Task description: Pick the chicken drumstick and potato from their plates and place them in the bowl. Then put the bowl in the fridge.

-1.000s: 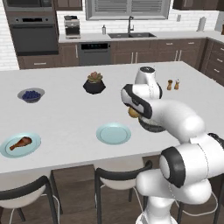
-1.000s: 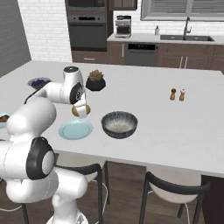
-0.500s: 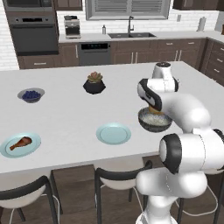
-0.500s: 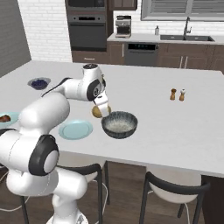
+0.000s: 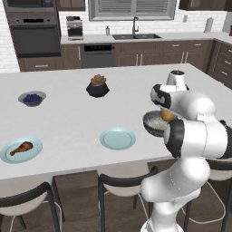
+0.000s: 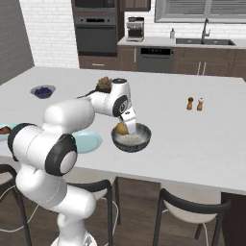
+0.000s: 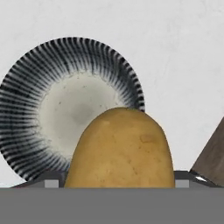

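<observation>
My gripper is shut on the golden-brown potato, holding it just above the near rim of the dark grey bowl. In the hand view the potato sits between the fingers, with the bowl and its pale speckled inside beneath. From the left base view the potato hangs over the bowl. One turquoise plate lies bare left of the bowl. The chicken drumstick rests on the other plate at the far left. The fridge is out of view.
A small bowl of blueberries and a black pot with a succulent stand farther back on the white island. Salt and pepper shakers are to the right. Stools line the near edge.
The arm has swung right from above the bare plate, carrying the potato, and now holds it lower over the bowl.
</observation>
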{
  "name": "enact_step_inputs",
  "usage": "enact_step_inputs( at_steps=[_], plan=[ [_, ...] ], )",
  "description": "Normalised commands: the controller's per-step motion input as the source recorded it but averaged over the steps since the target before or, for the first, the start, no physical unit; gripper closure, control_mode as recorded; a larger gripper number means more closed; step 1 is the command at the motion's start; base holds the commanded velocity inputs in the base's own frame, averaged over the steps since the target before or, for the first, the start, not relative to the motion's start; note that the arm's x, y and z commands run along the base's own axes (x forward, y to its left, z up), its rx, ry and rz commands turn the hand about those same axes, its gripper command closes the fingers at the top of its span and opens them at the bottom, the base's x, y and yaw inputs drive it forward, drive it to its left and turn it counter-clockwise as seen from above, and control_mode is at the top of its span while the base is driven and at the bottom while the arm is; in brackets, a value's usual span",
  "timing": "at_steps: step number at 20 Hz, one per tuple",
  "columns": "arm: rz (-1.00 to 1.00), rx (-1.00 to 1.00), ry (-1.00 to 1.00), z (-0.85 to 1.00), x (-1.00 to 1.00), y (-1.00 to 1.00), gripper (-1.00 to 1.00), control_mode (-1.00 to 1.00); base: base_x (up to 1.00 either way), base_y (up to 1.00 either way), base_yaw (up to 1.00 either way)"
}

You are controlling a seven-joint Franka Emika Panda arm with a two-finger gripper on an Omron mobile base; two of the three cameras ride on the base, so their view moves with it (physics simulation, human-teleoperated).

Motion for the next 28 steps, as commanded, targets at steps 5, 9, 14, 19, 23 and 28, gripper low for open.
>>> enact_step_inputs(
  at_steps=[5,9,14,19,23,28],
  plan=[
    [0.03,0.00,0.00,-0.52,0.36,-0.03,1.00,-1.00,0.00,0.00,0.00],
    [0.00,0.00,0.00,-0.54,0.15,0.00,1.00,-1.00,0.00,0.00,0.00],
    [0.00,0.01,0.03,-0.35,0.24,0.00,-1.00,-1.00,0.00,0.00,0.00],
    [0.03,0.02,0.04,-0.25,0.43,-0.12,-1.00,-1.00,0.00,0.00,0.00],
    [0.06,0.03,0.02,-0.11,0.27,-0.16,-1.00,-1.00,0.00,0.00,0.00],
    [0.05,0.01,-0.01,0.02,-0.08,-0.01,-1.00,-1.00,0.00,0.00,0.00]
  ],
)
